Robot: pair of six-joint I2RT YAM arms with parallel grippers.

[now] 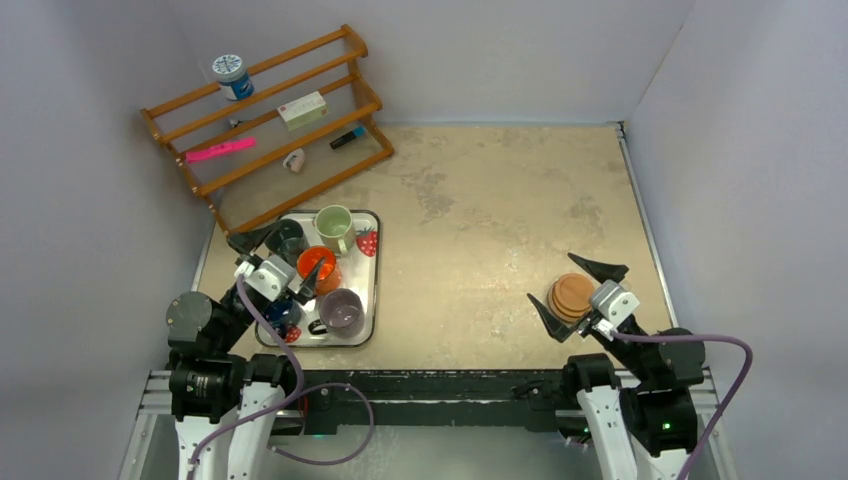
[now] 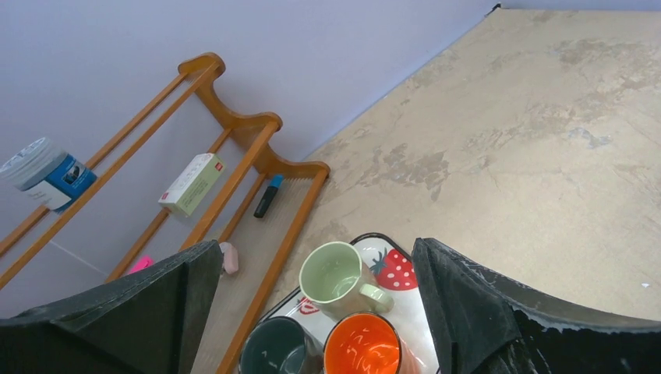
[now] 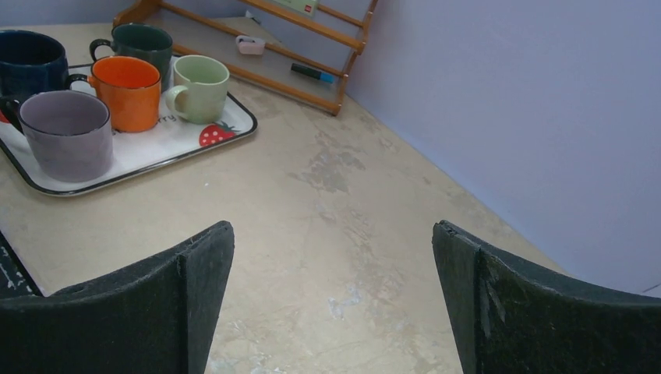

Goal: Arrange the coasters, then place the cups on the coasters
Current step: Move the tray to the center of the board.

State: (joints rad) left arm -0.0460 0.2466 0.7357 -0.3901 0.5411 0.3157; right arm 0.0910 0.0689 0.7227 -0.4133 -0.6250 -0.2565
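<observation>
Five small handled cups [image 1: 318, 266] (pale green, orange, dark grey-green, translucent purple-grey and dark blue) stand crowded on the white strawberry-print tray [image 1: 377, 262] at the near left of the mottled beige worktop [image 1: 480, 200]. The thin round brown coasters [image 1: 572, 296] lie in one stack at the near right, well apart from the tray; I cannot count them. Nothing is laid out yet, so I judge the arranging step is in hand and barely begun.

My right end effector [image 3: 331, 234] is spread as wide as it goes and holds nothing. From above its fingers bracket the stack, but my wrist view shows only bare worktop between them, so I cannot tell my height over the discs. The next move, as I judge it, calls for lowering, pinching the top disc alone by its edge, and carrying it to open worktop.

My left end effector [image 2: 316, 253] is equally wide and empty, poised over the cups and facing the far side. Both arms sit folded, close to their bases.
</observation>
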